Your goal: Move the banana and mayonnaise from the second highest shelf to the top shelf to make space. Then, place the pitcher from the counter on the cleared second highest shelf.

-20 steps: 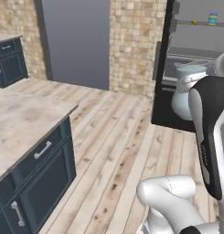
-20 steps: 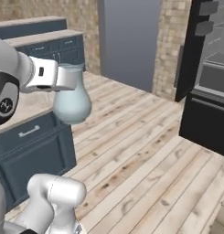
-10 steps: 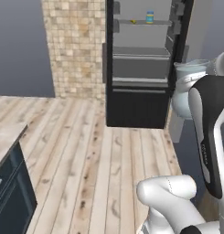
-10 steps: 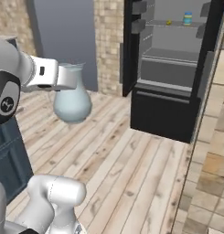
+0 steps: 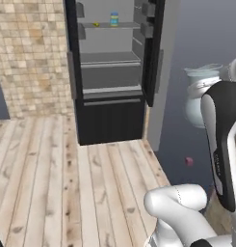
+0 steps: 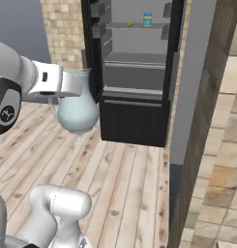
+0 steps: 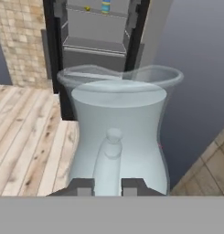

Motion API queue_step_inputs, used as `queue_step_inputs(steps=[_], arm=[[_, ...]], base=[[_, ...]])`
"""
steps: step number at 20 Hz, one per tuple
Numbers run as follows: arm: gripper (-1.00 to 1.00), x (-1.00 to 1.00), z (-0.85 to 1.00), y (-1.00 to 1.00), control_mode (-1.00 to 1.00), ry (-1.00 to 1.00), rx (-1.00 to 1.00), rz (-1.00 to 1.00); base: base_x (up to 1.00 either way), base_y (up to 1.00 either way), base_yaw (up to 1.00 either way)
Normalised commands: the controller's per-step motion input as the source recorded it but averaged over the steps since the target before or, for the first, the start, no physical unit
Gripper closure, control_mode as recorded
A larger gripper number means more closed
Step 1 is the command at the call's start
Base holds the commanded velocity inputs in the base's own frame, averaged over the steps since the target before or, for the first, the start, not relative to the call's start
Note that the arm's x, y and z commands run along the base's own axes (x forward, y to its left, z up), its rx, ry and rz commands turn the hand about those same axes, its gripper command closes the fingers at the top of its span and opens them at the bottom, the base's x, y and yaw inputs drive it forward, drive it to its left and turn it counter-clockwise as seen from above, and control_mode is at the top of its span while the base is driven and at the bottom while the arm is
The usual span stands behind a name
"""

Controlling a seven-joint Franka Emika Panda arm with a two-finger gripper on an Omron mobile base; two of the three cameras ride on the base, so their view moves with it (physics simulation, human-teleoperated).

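The banana is too small to show its shape.

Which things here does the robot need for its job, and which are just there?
Needed: pitcher held in the shut gripper; banana and mayonnaise on the top shelf; second highest shelf, bare.

Just there: brick wall, wooden floor.

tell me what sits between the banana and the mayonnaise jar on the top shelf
Nothing: in the left base view the banana and the jar stand apart on the top shelf, with bare shelf between them.
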Motion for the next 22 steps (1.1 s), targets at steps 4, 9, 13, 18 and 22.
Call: queue_step_inputs(steps=[4, 9, 13, 18, 22], arm=[[1.0, 0.0, 0.0, 0.0, 1.0, 0.0, 0.0, 0.0], [1.0, 0.0, 0.0, 0.0, 1.0, 0.0, 0.0, 0.0], [1.0, 0.0, 0.0, 0.0, 1.0, 0.0, 0.0, 0.0], [1.0, 0.0, 0.0, 0.0, 1.0, 0.0, 0.0, 0.0], [1.0, 0.0, 0.0, 0.0, 1.0, 0.0, 0.0, 0.0]], base=[[0.98, 0.62, -0.16], [1.0, 0.42, -0.01], [1.0, 0.01, 0.0], [0.95, -0.11, 0.0], [0.84, -0.14, 0.0]])
